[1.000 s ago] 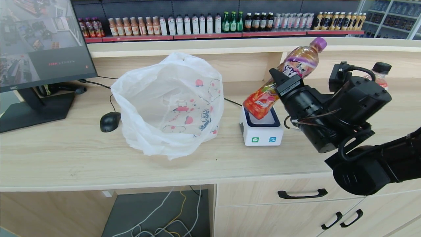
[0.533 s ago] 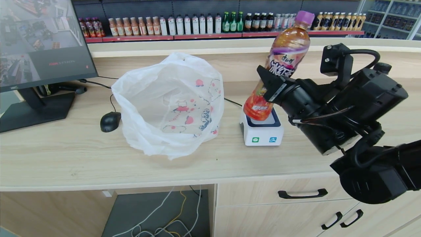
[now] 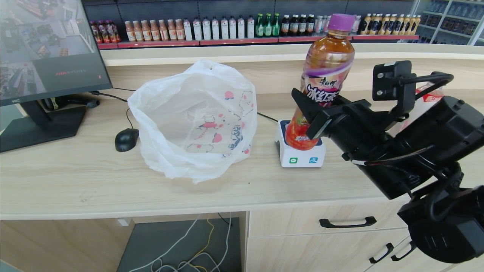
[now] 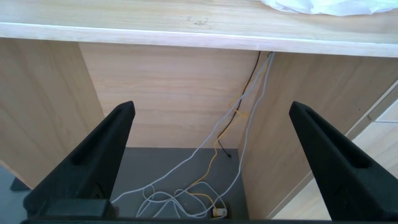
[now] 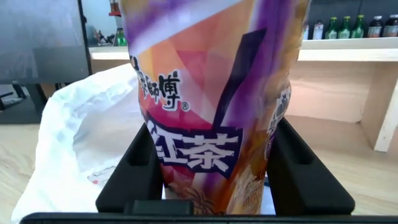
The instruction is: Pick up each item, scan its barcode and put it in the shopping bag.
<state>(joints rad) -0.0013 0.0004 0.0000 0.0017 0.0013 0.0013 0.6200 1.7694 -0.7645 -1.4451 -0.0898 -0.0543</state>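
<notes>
Orange-and-purple plastic drink bottle stood upright, clamped in my right end effector, over the white scanner box. I judged I was scanning it. Next I had to carry it into the white plastic shopping bag.

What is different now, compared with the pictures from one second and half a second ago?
The right end effector turned the bottle from a tilt, cap pointing right, to upright above the scanner, without letting go. The shopping bag and the mouse stayed in place.
</notes>
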